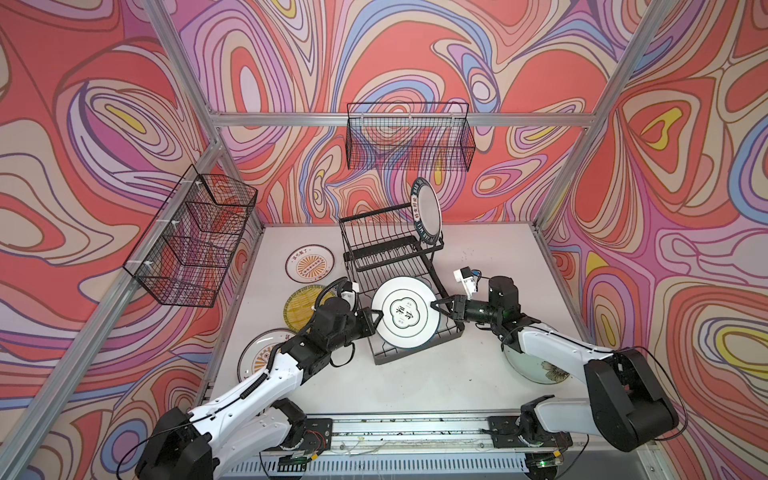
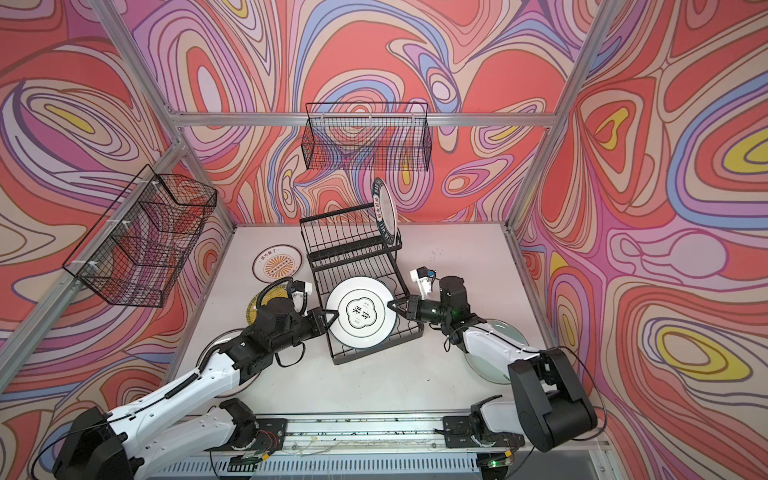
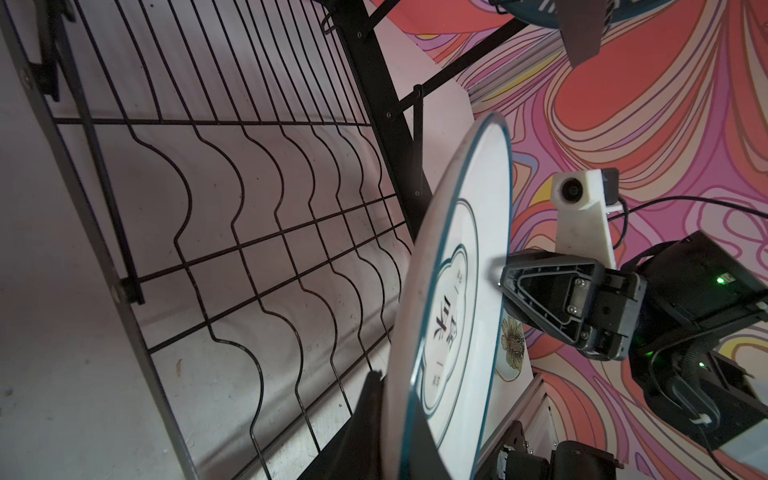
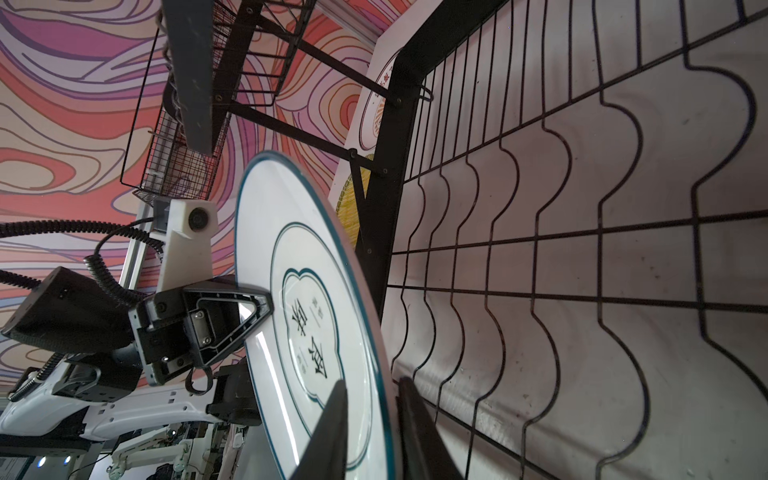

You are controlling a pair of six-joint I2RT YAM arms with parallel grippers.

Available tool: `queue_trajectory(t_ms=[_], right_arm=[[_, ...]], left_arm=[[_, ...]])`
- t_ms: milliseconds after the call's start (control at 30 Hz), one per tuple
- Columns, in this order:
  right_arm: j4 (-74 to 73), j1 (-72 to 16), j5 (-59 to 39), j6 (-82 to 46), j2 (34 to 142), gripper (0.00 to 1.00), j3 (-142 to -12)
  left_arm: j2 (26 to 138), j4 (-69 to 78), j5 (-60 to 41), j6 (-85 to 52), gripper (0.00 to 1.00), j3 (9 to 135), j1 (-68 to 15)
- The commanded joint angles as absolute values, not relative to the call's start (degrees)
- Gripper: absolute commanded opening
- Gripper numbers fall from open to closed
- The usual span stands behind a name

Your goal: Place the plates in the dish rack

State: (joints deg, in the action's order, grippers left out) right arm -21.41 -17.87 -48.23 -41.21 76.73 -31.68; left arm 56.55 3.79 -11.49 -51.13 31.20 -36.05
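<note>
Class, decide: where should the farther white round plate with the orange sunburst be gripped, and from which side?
Probably the rim at its left edge, coming from the left: the white sunburst plate lies flat, so only the rim offers a pinch, and the black wire dish rack stands close on its right.

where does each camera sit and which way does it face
Both top views: high in front, facing down onto table, rack, left arm, right arm.
Left wrist: on the left arm, facing past left jaws and plate toward the right arm.
Right wrist: on the right arm, facing past right jaws toward the left arm.
Shared: both wrist views see that plate and the rack.
</note>
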Motion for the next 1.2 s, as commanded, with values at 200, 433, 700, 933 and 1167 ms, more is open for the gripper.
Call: queue_trajectory(t_ms=[200, 433, 700, 933, 1167], right_arm=[[-28.29, -20.39, -51.11, -44.45, 76.43, 0.24, -29.62], [-29.66, -22.43, -50.66, -45.03, 78.08, 0.25, -29.91], [-32.27, -24.46, -50.54, -46.22, 80.45, 0.21, -30.81], [-33.23, -24.80, -50.84, -46.67, 81.16, 0.00, -31.77], [-30.50, -24.92, -49.88, -45.35, 81.96, 0.00, -33.58]], left_arm=[[55.19, 6.18, -9.74, -50.97, 0.00, 30.06, -36.30], [54.56, 6.33, -9.31, -51.15, 0.00, 30.06, -36.30], [54.27, 5.80, -8.88, -50.89, 0.00, 30.09, -36.30], [54.84, 5.32, -8.78, -50.63, 0.00, 30.12, -36.30], [55.04, 3.50, -8.53, -50.04, 0.08, 31.09, -36.30]])
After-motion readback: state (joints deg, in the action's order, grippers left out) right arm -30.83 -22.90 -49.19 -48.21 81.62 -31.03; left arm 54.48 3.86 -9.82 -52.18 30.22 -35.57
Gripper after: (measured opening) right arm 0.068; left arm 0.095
